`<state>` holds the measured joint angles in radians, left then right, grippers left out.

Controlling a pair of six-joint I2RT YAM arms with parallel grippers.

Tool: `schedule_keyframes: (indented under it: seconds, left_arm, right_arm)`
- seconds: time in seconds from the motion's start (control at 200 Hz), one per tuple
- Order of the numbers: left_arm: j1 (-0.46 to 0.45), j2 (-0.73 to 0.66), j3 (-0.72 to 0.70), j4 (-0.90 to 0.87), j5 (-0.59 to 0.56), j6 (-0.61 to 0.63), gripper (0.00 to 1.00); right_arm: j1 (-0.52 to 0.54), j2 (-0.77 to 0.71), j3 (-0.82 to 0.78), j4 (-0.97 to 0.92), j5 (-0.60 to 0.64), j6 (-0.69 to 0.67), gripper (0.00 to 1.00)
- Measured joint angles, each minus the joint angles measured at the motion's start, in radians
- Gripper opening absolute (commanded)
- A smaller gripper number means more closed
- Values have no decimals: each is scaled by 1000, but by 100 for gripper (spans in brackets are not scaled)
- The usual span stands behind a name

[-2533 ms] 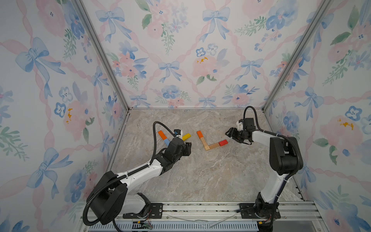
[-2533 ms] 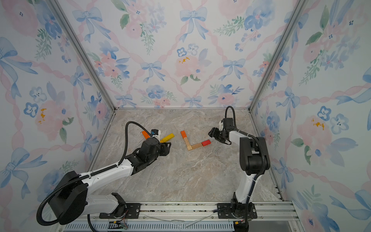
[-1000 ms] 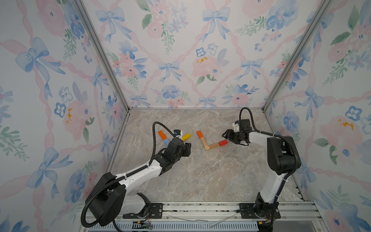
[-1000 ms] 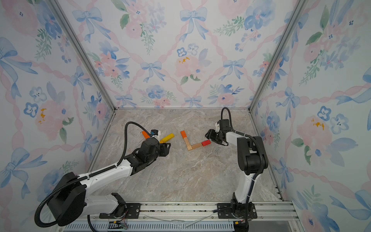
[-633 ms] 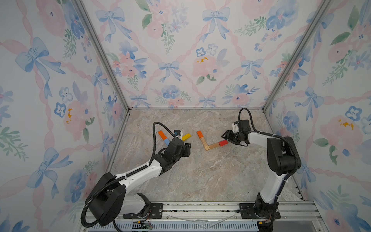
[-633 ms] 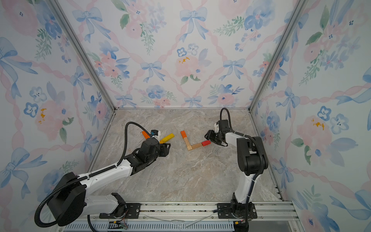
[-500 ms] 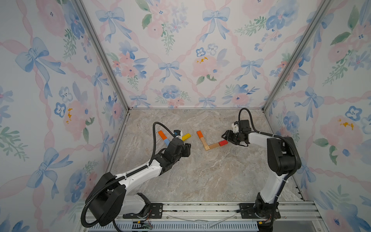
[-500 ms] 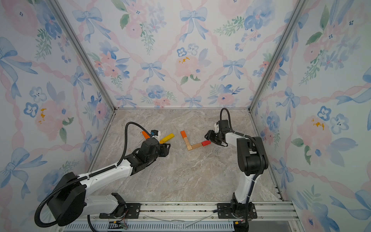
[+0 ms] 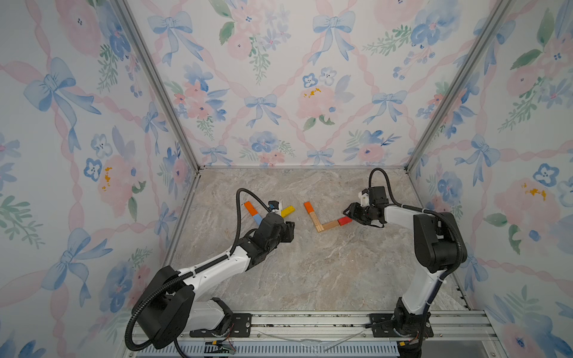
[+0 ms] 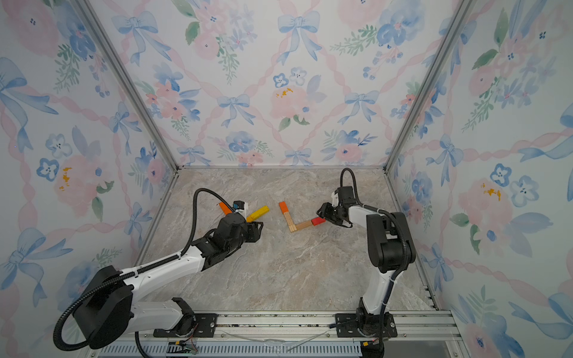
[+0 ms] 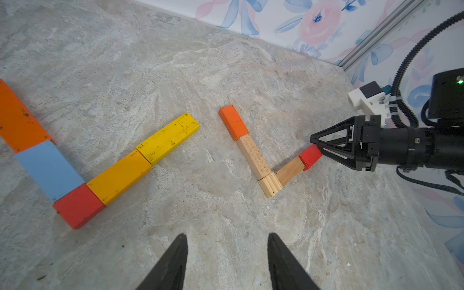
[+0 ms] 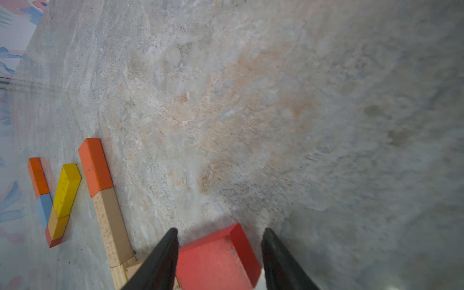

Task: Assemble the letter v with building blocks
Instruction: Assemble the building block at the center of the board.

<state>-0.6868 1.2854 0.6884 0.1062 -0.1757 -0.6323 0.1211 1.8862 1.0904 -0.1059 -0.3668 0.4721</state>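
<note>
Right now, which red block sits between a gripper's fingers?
The small red block touching the tan block: the right gripper straddles it. The other red block lies untouched beside the light blue block.

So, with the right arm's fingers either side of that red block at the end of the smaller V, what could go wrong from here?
1. The red block sits skewed between the right fingers, so a squeeze may twist it off line.
2. It touches the tan block behind it, so any push lengthwise could slide that one out of place too.
</note>
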Motion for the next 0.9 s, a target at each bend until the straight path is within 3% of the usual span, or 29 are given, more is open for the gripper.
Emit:
schedule_keyframes:
  seconds: [0.9]
  left_arm:
    - [0,0,0,0,-1,0,54]
  right_arm:
    - [11,0,-5,-15,0,14,42]
